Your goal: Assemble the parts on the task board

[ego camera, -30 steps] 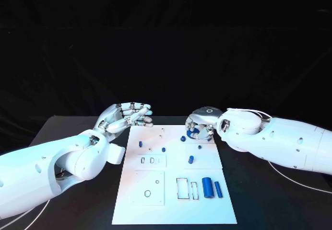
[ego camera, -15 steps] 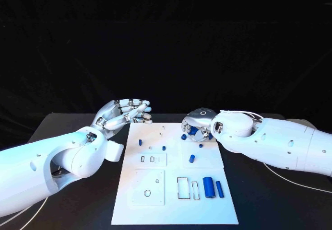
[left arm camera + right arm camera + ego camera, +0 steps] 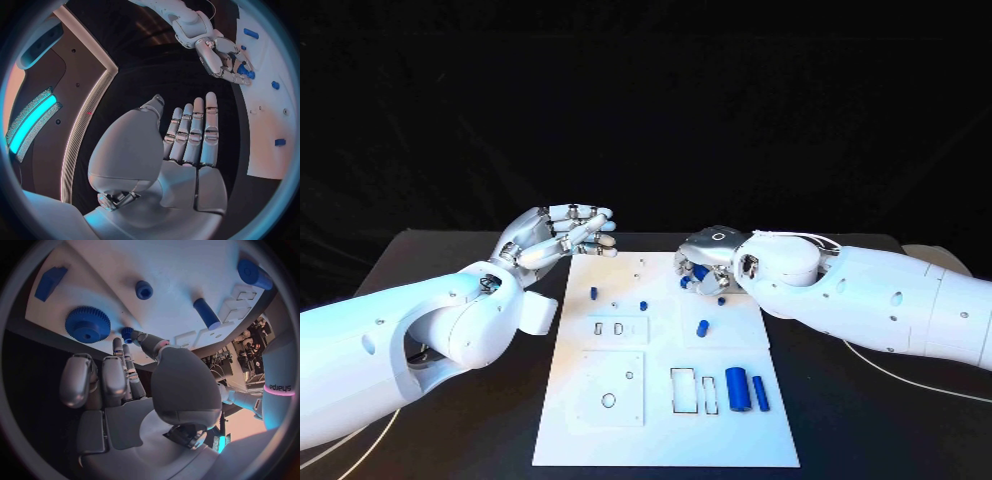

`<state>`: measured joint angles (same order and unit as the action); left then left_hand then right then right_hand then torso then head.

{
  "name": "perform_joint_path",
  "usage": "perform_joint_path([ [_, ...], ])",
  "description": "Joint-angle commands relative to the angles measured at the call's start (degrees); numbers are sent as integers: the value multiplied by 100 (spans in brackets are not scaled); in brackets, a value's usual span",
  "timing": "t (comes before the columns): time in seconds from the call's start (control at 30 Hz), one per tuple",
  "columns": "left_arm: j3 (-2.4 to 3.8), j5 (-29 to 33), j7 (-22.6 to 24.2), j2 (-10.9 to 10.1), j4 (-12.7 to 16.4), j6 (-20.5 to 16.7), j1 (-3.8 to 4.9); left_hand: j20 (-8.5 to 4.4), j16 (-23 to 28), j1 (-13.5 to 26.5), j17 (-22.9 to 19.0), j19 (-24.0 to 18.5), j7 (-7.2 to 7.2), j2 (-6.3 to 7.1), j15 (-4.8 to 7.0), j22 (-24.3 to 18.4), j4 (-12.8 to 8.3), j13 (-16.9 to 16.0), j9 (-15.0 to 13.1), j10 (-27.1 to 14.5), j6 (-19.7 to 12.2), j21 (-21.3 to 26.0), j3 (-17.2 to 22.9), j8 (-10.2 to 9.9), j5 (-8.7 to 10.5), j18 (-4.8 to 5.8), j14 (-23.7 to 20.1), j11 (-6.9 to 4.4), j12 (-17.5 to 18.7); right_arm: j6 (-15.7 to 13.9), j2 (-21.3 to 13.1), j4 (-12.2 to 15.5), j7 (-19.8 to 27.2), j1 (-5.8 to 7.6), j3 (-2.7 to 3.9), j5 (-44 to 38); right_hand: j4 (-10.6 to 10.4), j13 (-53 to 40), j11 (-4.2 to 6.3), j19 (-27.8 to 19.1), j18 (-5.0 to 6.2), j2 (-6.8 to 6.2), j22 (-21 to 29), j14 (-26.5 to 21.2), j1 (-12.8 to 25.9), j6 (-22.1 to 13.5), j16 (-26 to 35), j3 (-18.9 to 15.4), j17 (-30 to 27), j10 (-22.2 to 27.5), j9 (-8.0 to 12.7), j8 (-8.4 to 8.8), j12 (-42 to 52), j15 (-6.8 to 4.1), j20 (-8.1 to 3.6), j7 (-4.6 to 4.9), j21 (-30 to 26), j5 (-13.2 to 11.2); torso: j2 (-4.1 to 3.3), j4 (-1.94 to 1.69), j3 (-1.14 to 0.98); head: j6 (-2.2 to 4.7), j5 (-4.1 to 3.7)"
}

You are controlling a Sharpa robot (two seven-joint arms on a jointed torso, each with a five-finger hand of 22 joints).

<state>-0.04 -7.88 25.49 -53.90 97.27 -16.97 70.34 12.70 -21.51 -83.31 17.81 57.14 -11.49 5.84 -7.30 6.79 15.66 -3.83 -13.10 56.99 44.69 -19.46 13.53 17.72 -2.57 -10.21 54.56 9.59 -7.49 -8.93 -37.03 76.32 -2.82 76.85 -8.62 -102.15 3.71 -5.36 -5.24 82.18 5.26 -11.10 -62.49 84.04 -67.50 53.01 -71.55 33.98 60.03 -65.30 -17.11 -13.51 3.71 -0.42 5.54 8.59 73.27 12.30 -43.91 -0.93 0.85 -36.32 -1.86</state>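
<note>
"Over the far right corner of the task board (image 3: 661,440), what is the right hand (image 3: 708,262) busy with?"

"Its fingers are curled down, and the right wrist view shows a small blue gear (image 3: 128,332) at the tips of thumb and finger, seemingly pinched. A large blue gear (image 3: 87,324) sits on the board just beside it."

"So which step is this?"

"Gear fitting, I'd judge: the small one being brought in next to the large. The next move calls for lowering it square onto its seat (I can't make out the seat itself) with the teeth meshing, not riding up on the big gear."

"And the left hand (image 3: 564,235)?"

"It hovers by the board's far left corner, fingers loosely bent, nothing in it."

"Count the parts for me."

"Two gears. The right wrist view also has one wedge-like block (image 3: 51,281) and one round stud (image 3: 144,289). From the head, clear of the hand: four small pegs (image 3: 593,295), (image 3: 645,304) and (image 3: 704,327), one thick cylinder (image 3: 736,388) and one slimmer rod (image 3: 760,393) lying side by side at the near right."
</note>
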Motion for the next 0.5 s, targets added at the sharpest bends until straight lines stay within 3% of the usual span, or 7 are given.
perform_joint_path([
  [0.03,6,23,7,5,20,103,21,11,36,65,8,22,-115,-4,0,-6,43,6,7,-12,-35,10,-5,-33,-31,-23,-32,35,37,103,16,-12,-25,-8,-1,-27,-56,-18,14,36,-33,5,-27,167,-45,17,-44,7,16,-44,-19,8,28,35,-1,8,32,-32,-3,2,2,-17,13],
  [0.5,6,23,-6,-5,18,106,33,12,42,64,11,20,-122,-8,-2,-9,43,6,9,-17,-40,13,-4,-37,-31,-23,-39,39,47,134,68,-83,-15,-45,-4,-5,-103,-116,71,48,-45,124,-151,141,-142,297,-176,74,63,-303,-171,-160,98,-2,-21,-42,110,-49,-3,3,3,-39,39],
])
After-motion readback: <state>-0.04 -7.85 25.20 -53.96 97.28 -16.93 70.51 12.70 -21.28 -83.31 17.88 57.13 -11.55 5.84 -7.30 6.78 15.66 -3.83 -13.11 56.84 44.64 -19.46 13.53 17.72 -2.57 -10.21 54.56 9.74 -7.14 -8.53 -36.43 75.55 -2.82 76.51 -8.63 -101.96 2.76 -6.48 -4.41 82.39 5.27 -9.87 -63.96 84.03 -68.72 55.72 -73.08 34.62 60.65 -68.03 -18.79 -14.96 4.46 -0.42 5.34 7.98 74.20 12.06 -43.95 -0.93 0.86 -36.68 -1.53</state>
